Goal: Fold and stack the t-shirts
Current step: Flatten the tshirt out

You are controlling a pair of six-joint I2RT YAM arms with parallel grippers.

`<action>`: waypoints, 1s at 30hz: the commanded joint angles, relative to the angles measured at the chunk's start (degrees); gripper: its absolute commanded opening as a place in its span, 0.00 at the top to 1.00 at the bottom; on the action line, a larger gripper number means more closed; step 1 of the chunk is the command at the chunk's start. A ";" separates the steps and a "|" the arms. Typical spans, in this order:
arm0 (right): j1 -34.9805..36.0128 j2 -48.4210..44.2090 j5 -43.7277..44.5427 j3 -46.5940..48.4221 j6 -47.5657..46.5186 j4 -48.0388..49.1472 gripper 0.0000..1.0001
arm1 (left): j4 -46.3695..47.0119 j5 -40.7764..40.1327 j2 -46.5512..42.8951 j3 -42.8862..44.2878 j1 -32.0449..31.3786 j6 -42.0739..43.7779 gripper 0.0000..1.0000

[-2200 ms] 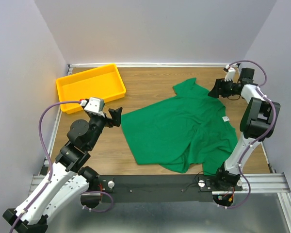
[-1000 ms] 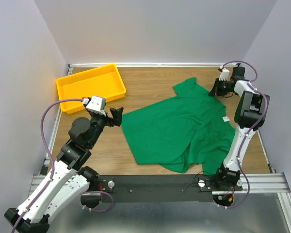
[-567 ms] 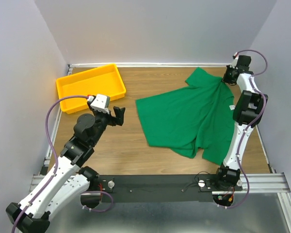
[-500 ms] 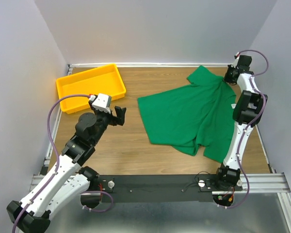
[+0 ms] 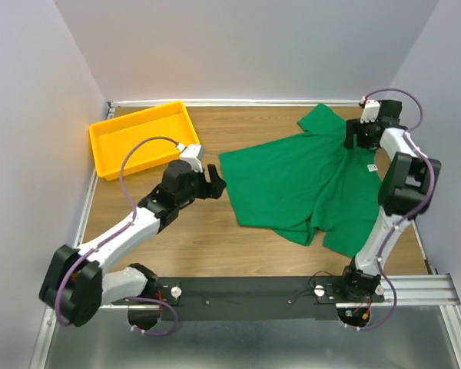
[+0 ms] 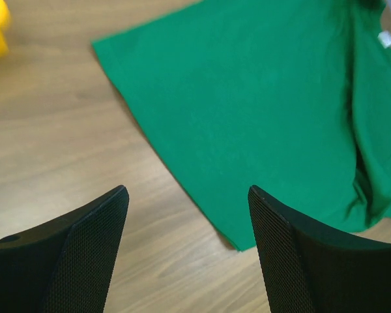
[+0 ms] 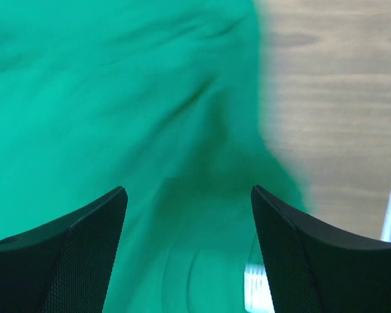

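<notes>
The wooden surface (image 5: pixel 177 246) carries the green t-shirt (image 5: pixel 292 181), lying mostly flat right of centre, rumpled at its near right. A yellow tray (image 5: pixel 142 138) sits far left. The left claw (image 5: pixel 215 182) hovers beside the shirt's left edge, fingers spread, empty. The right claw (image 5: pixel 352 135), fingers likewise apart, hangs over the far right part, near the white tag (image 5: pixel 373 167).

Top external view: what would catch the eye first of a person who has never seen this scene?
A green t-shirt lies spread out, unfolded and rumpled, on the right half of the wooden table. A bright yellow tray stands at the far left corner. The left gripper hovers open beside the shirt's left edge, and the right gripper is open over its far right part.
</notes>
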 commanded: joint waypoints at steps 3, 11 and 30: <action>6.16 -22.92 -10.57 -18.99 -24.00 0.20 0.16 | 7.30 2.56 6.74 -2.69 -1.91 -9.50 0.19; 27.49 -49.22 -27.18 -46.41 -43.74 -9.10 0.15 | -0.06 -6.49 -10.20 -3.75 -2.44 -5.03 0.19; 54.51 -53.82 -11.12 -57.51 -30.12 -10.79 0.57 | -12.21 -16.25 -31.58 -0.06 -2.17 6.93 0.08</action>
